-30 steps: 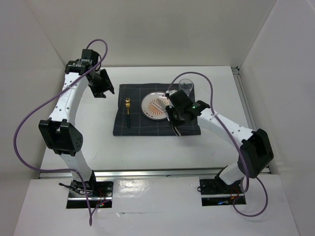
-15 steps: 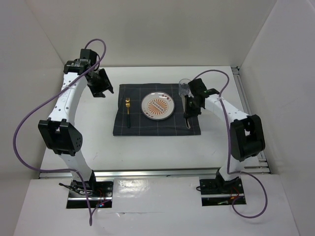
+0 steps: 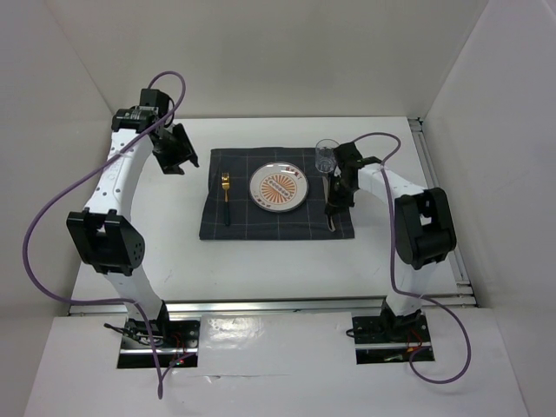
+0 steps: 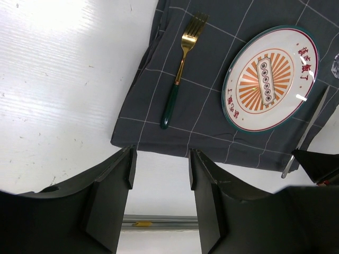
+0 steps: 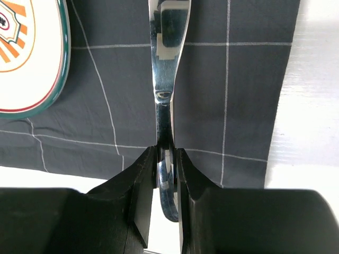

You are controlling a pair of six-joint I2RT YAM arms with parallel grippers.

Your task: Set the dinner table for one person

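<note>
The dinner table (image 3: 261,269) is a large white surface. A dark grey grid cloth (image 3: 261,224) lies on it with a round patterned plate (image 3: 278,188) in the middle, a gold fork with a green handle (image 3: 226,195) to its left and a clear glass (image 3: 326,155) at the far right corner. My right gripper (image 3: 334,201) is shut on the handle of a silver knife (image 5: 167,63), whose blade lies over the cloth right of the plate (image 5: 32,58). My left gripper (image 3: 178,161) is open and empty above the table, left of the cloth.
White walls enclose the table on three sides. A metal rail runs along the near edge (image 3: 261,304). In the left wrist view the fork (image 4: 177,74), plate (image 4: 271,78) and knife (image 4: 307,132) show on the cloth (image 4: 212,121).
My right gripper has moved from beside the plate rightward to the cloth's right strip, carrying the knife, and the arm has folded back to the right. The left arm has hardly moved.
</note>
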